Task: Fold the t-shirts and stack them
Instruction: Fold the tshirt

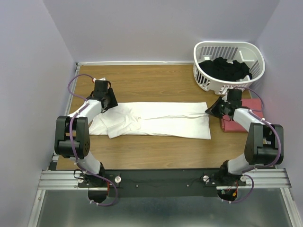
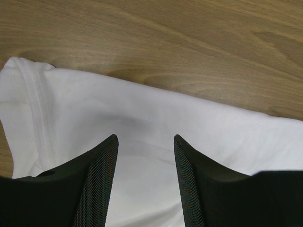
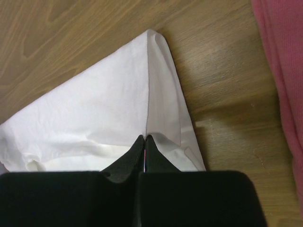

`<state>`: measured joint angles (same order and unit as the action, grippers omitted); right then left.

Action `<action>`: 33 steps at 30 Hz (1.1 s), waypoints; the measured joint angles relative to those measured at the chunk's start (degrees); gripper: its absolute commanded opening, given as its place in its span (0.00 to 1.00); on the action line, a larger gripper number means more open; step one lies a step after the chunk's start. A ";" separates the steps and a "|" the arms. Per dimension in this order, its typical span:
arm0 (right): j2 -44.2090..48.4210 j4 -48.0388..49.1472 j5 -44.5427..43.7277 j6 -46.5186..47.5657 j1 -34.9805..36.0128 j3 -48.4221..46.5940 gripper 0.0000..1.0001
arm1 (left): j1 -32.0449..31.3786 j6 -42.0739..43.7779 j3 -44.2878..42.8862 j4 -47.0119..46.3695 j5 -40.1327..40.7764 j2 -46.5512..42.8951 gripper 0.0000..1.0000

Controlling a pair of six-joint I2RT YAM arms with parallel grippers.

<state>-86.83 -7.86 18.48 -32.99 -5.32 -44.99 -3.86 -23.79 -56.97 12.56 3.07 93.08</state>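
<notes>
White t-shirt (image 1: 156, 120), soft, light, limp, lies on the surface (image 1: 142, 85) between the jaws. Right jaws pinch its tented corner. Left jaws hang spread over the other end, holding nothing.

The white t-shirt (image 1: 161, 120) and salmon-red t-shirt (image 1: 232, 126) are plain; the table (image 1: 142, 80) is brown wood-grain.

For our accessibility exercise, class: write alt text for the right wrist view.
The right gripper is shut on a raised corner of the white t-shirt, which lies on a wooden table. The edge of a salmon-red t-shirt shows at the right.
</notes>
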 measured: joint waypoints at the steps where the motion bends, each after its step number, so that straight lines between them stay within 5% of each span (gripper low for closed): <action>1: -0.02 -0.66 -0.15 0.04 0.00 -0.48 0.17 | 0.00 0.00 0.00 0.00 0.00 0.11 0.59; 3: -0.17 -1.38 -0.63 0.15 -0.02 -0.94 0.25 | 0.00 0.00 0.00 0.02 0.00 0.39 0.59; 21: -2.29 -3.39 -1.90 4.68 0.13 -1.05 0.30 | 0.00 0.00 0.00 0.04 -0.07 0.63 0.59; 33: 3.19 -2.40 -4.74 -0.04 8.31 -0.94 0.45 | 0.00 0.00 0.00 0.04 -0.07 0.63 0.59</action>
<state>-83.64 -10.26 13.74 -33.04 2.98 -45.93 -3.86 -23.79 -56.97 12.60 3.01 93.71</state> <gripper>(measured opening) 0.434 0.588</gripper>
